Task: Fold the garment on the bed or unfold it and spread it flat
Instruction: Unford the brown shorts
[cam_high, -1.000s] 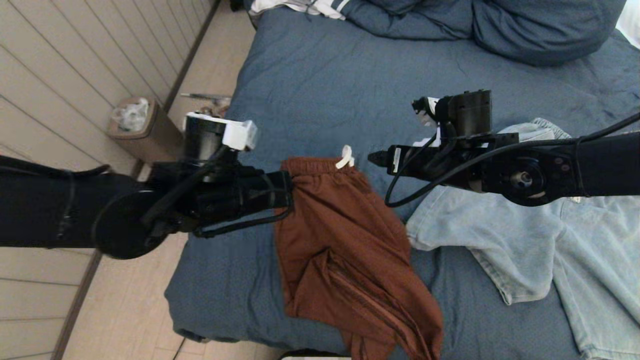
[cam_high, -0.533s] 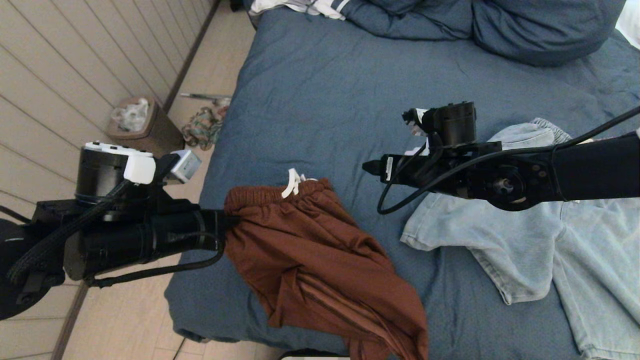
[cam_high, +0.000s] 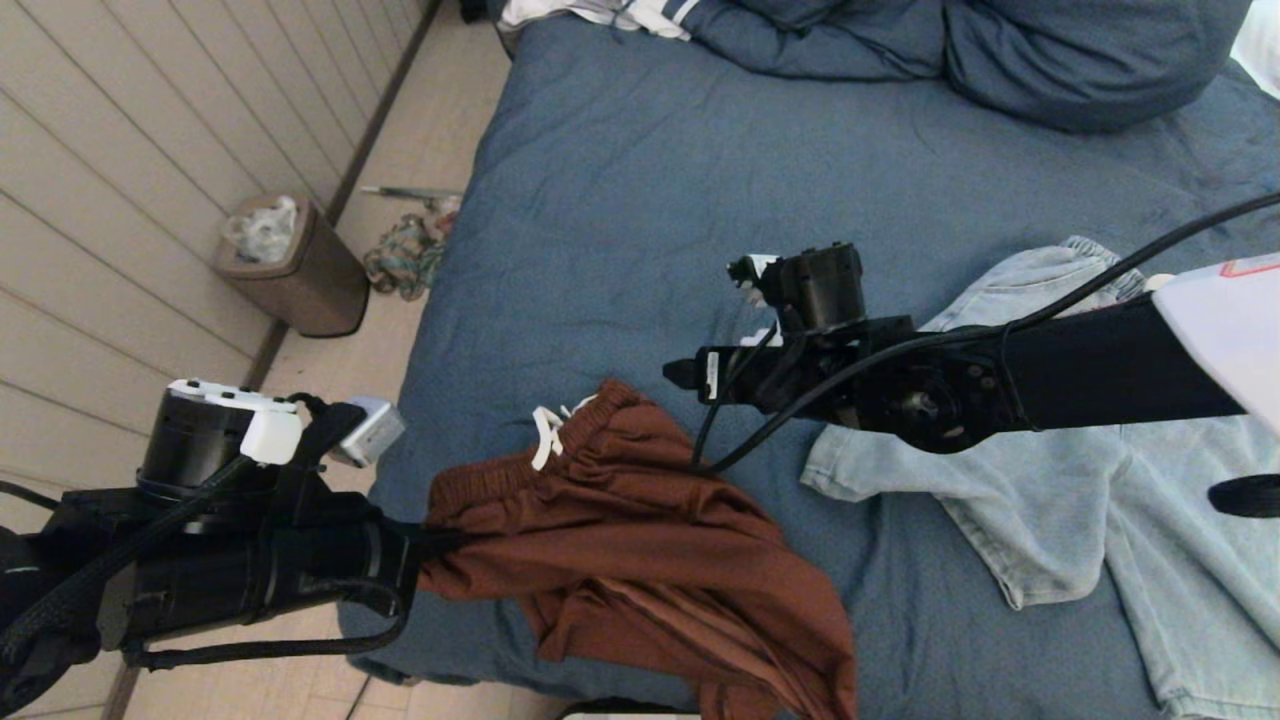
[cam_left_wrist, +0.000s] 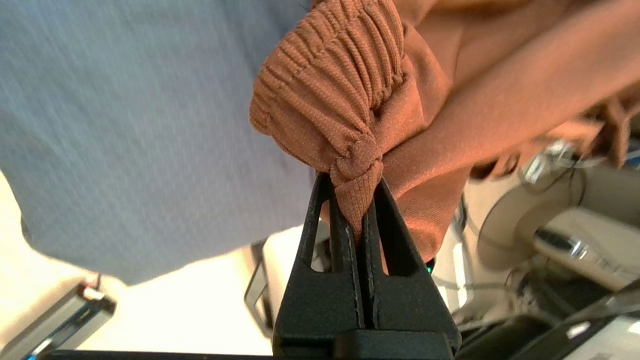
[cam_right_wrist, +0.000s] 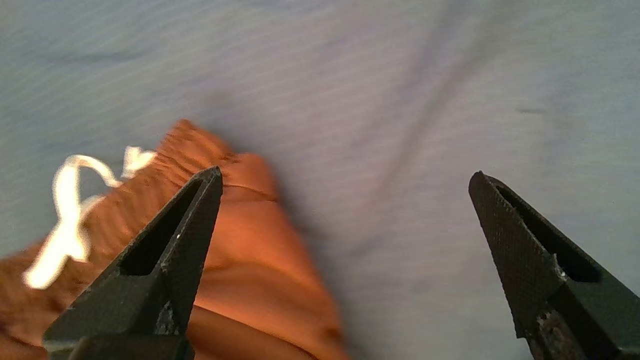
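My left gripper (cam_left_wrist: 356, 200), pinching the elastic waistband corner of the rust-brown shorts (cam_high: 640, 540), has dragged them toward the near left edge of the slate-blue bed (cam_high: 640, 180). My right gripper (cam_right_wrist: 345, 210), fingers spread and empty, has followed above the waistband's other end, ready to take the second corner, I judge.

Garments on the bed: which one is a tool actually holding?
The rust-brown shorts: the left tool is shut on their waistband. The light-blue garment lies flat and ungripped; the right tool is open.
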